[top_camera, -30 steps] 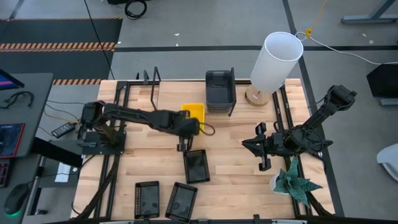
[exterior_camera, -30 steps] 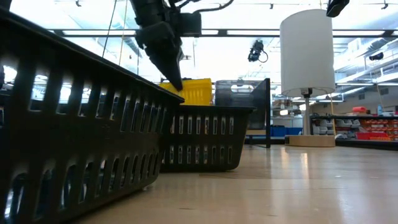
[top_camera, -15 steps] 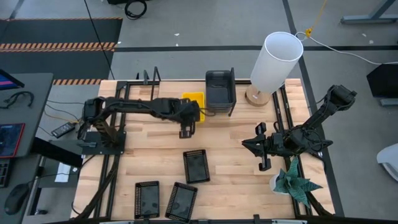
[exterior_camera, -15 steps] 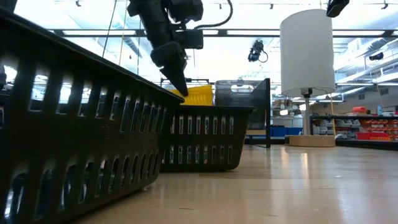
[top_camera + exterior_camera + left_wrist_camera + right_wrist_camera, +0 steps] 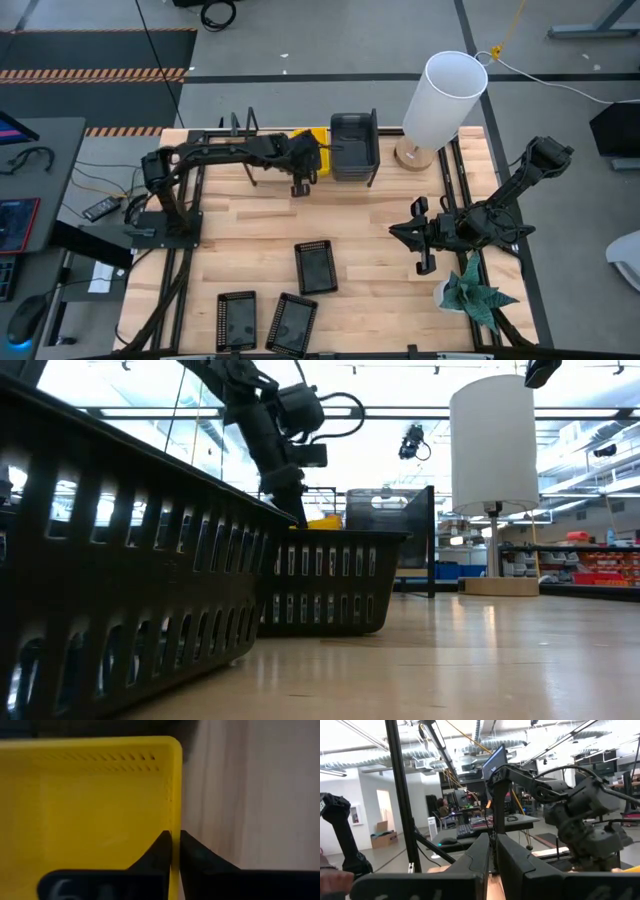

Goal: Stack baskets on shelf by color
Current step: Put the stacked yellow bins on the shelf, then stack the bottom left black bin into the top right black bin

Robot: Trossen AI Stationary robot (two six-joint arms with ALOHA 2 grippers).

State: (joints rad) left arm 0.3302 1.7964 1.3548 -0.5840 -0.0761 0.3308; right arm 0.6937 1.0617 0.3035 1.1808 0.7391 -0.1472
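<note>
A yellow basket sits at the far edge beside the dark grey baskets nested on the shelf. Whether it rests on the shelf board, I cannot tell. My left gripper is over its near-left part, shut on its wall. In the low view only a sliver of the yellow basket shows under that gripper. Three black perforated baskets lie on the table: one in the middle and two at the near edge. My right gripper waits slightly open at the right. My left gripper pinches the yellow basket's side wall at its rim, close to a corner, one finger inside the basket and one outside. The fingers come from above, slanting down. Whether the basket's bottom rests on anything is hidden.
A tall white cylinder on a wooden base stands at the far right, next to the grey stack. A small green plant sits near my right arm. Bare wood lies between the shelf and the black baskets.
My left gripper has carried the yellow basket from the table's middle toward the far edge, up beside the grey stack on the shelf. It has stayed shut on the basket's wall. The black baskets and my right arm have kept still.
</note>
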